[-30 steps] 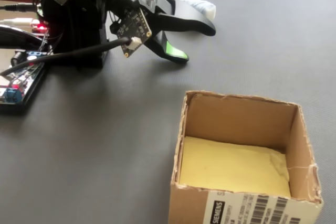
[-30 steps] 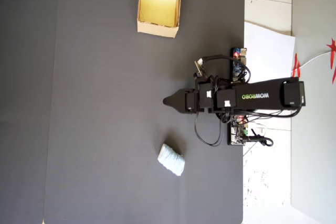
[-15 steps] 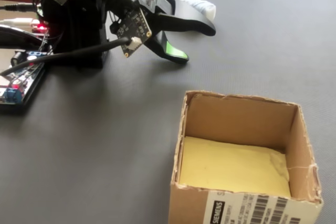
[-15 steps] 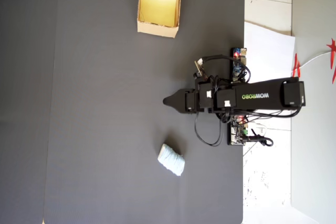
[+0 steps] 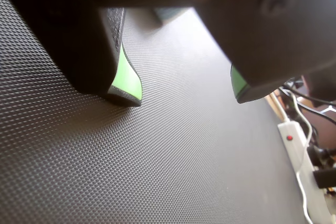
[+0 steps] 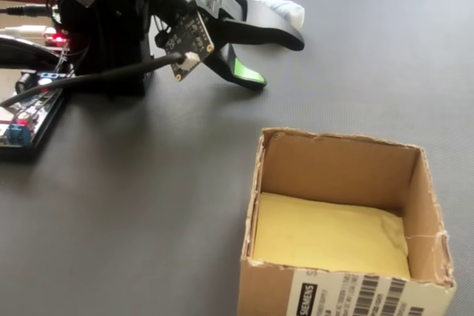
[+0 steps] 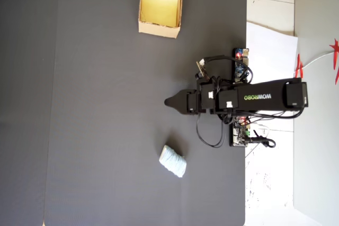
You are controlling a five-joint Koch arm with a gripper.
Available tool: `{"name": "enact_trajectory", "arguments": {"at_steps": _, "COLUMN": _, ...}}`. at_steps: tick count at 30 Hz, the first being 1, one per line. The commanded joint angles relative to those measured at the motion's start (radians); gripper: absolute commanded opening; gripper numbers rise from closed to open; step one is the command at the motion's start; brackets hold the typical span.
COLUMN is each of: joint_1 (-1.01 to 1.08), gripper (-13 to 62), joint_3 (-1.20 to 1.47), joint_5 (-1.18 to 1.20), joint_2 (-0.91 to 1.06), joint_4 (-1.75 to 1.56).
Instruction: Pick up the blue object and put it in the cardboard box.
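Note:
The blue object [image 7: 172, 161], a small pale block, lies on the black mat below the arm in the overhead view. In the fixed view the blue object [image 6: 281, 5] peeks out behind the upper jaw. My gripper [image 6: 278, 61] hovers just above the mat, open, with nothing between its green-padded fingers [image 5: 128, 80]. In the wrist view the gripper [image 5: 184, 95] shows only bare mat in its gap. The cardboard box [image 6: 333, 168] stands open in the foreground, with a yellow sheet inside. Overhead, the cardboard box [image 7: 159, 27] is at the top, far from the gripper [image 7: 169, 101].
The arm's base with circuit boards and cables [image 6: 29, 101] sits at the left of the fixed view. A white power strip [image 5: 300, 156] with wires lies off the mat's right edge in the wrist view. White paper [image 7: 270, 46] borders the mat overhead.

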Motion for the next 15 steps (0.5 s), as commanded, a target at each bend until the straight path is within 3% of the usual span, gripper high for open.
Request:
{"name": "enact_trajectory", "arguments": {"at_steps": 1, "joint_1": -0.012, "gripper": 34.1, "joint_3": 0.037, "joint_5": -0.014, "joint_2": 0.086, "joint_4": 0.112}}
{"name": "enact_trajectory", "arguments": {"at_steps": 15, "joint_1": -0.032, "gripper": 33.7, "joint_3": 0.034, "joint_5": 0.077, "joint_2": 0.086, "joint_4": 0.114}}
